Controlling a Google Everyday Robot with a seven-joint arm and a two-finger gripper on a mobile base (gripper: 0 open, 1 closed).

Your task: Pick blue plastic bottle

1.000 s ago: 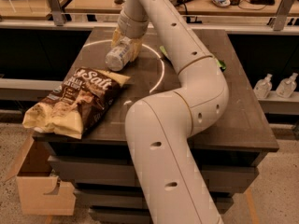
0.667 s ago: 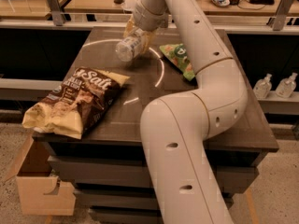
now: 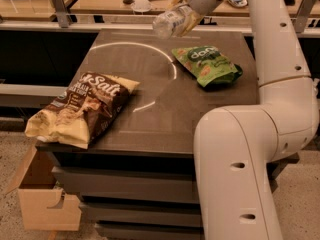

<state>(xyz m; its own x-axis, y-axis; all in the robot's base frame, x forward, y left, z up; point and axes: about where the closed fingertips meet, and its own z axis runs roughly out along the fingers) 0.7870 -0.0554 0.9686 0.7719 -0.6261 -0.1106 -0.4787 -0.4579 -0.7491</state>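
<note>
evidently the pick is all but done: the end effector (image 3: 186, 15), at 12 o'clock in the scene, is clamped around the blue plastic bottle (image 3: 169, 23), which hangs tilted in the air, clear of the dark surface (image 3: 165, 119). the brown chip bag (image 3: 82, 109) lies at 9 o'clock on the surface and the green bag (image 3: 210, 64) toward 2 o'clock, both apart from the bottle. what seems left is only keeping the grip secure.

Dim warm light draws a glare arc on the table (image 3: 200, 109), gripper (image 3: 184, 11) above its far edge.
</note>
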